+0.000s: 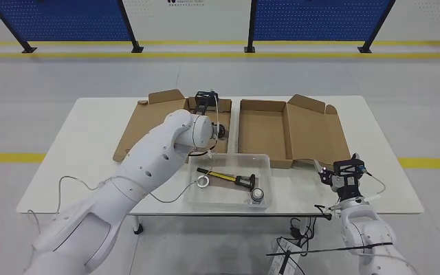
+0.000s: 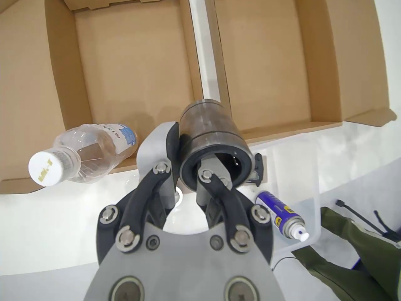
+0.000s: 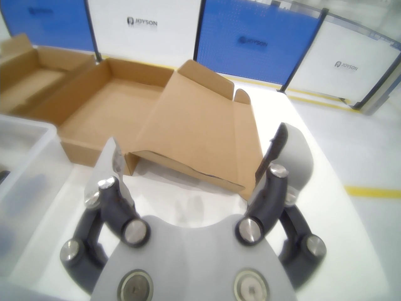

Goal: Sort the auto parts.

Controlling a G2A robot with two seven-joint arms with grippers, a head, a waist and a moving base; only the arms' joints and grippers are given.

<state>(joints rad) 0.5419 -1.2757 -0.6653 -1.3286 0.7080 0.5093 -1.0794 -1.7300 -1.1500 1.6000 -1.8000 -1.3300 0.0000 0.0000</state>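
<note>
Left fingers [image 2: 156, 150] pinch a dark, hollow metal cylinder [image 2: 210, 126]; right fingers [image 3: 294, 155] spread wide.

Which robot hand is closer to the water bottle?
Left. The left gripper, holding a dark metal cylinder, is just beside the water bottle in one cardboard box. The right gripper is open, far off past the other box.

Factory hall, blue partitions [image 1: 316, 19], yellow floor lines [image 1: 17, 157]
</note>
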